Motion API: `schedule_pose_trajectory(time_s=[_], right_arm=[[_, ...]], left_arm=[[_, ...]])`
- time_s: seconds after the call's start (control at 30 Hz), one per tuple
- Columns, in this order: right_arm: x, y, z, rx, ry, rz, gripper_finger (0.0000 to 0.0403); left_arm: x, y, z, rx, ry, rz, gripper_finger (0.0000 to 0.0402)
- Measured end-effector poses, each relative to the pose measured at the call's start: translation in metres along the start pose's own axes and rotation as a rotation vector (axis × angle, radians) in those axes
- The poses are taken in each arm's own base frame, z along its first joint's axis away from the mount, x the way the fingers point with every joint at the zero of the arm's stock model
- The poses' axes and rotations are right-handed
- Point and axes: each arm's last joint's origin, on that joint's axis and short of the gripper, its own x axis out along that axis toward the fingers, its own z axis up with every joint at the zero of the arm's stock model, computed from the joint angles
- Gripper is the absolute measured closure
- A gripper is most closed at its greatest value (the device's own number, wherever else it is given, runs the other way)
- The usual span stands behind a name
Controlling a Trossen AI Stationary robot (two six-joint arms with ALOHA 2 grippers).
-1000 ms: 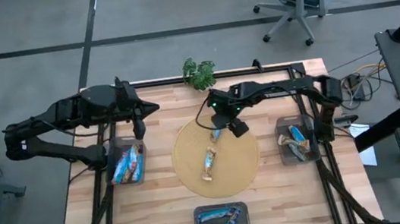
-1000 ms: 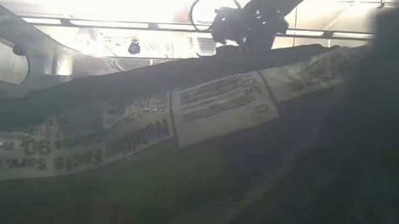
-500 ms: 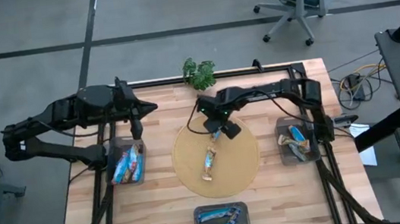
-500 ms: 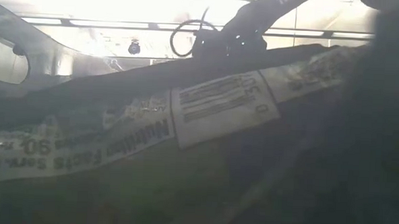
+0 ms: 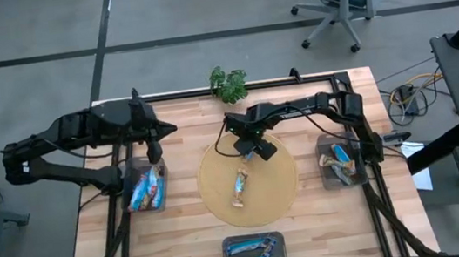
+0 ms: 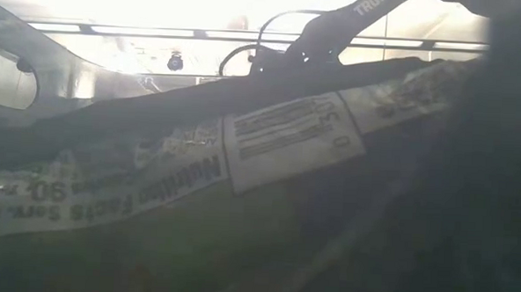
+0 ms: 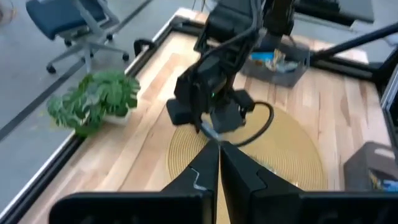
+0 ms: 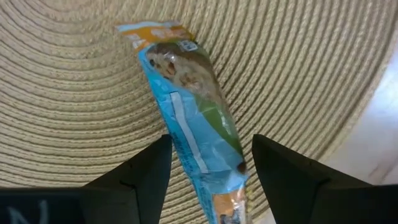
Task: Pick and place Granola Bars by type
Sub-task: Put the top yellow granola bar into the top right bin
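Observation:
Two granola bars (image 8: 189, 112), blue wrappers with orange ends, lie flat on the round woven mat (image 5: 281, 188); they also show in the high view (image 5: 240, 187). My right gripper (image 8: 211, 142) hangs open just above the farther bar, pointing down, one finger on either side of the bar and apart from it. It shows over the mat's far part in the high view (image 5: 250, 150). My left gripper (image 7: 219, 158) is shut and bare, held up over the table's left side (image 5: 157, 151), above the left bin (image 5: 133, 177).
Grey bins holding sorted bars stand at the left, at the right (image 5: 337, 143) and at the near edge (image 5: 252, 243). A small potted plant (image 5: 228, 82) sits at the far edge. A bar wrapper (image 6: 279, 134) close to the lens blocks most of the low view.
My right gripper has come down toward the farther bar on the mat, shifting a little toward the table's left, and has turned about its own axis, staying open. The bar has kept its place.

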Motion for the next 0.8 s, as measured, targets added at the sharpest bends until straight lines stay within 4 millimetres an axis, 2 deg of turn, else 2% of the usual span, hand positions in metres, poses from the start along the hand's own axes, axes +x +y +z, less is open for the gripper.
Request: schedule_pose_trajectory(time_s=[0.63, 0.8], right_arm=[[0.0013, 0.0000, -0.0005, -0.010, 0.004, -0.005, 0.0189], [0.0059, 0.0038, -0.0037, -0.014, 0.013, 0.015, 0.0203]], left_arm=[[-0.0006, 0.0024, -0.0109, -0.005, 0.110, 0.029, 0.0401], [-0.0006, 0.0024, -0.0108, -0.006, 0.110, 0.029, 0.0401]])
